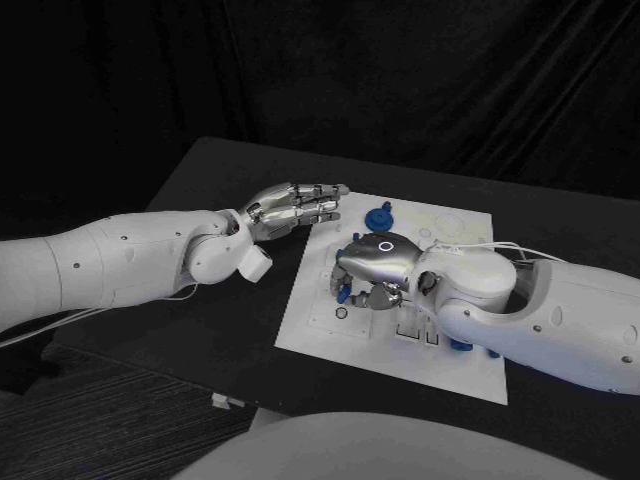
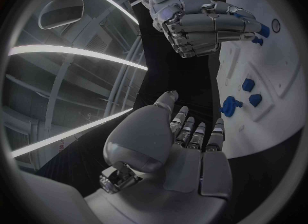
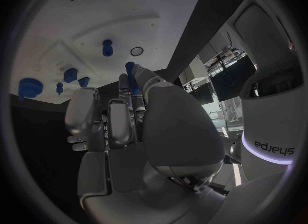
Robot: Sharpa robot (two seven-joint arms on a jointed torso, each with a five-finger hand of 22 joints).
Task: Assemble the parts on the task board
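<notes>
Head view: the white task board lies mid-table; the right hand sits over the board's left half, fingers curled down around a small blue part near the board's left edge. The left hand hovers just off the board's top-left corner, fingers loosely bent, nothing in it. A round blue part stands near the board's far edge, apart from both hands. Left wrist view: the left hand is released, palm bare, fingers a little apart, above the dark table beside the board; across from it the right hand is clenched with a blue peg sticking out past its fingertips. Three more blue parts sit on the board close together, one a round gear. Right wrist view: the right hand pinches a slim blue peg, tip pointing at the board; a small ring-like hole lies just beyond the tip, a blue upright peg near it, a round blue knob well off to one side. Judgement: step is likely seating the held peg in a hole. Keep the peg square to the board, line the tip over the hole before lowering, push straight, let go only once seated. Left hand could steady the board edge; otherwise keep it clear.
</notes>
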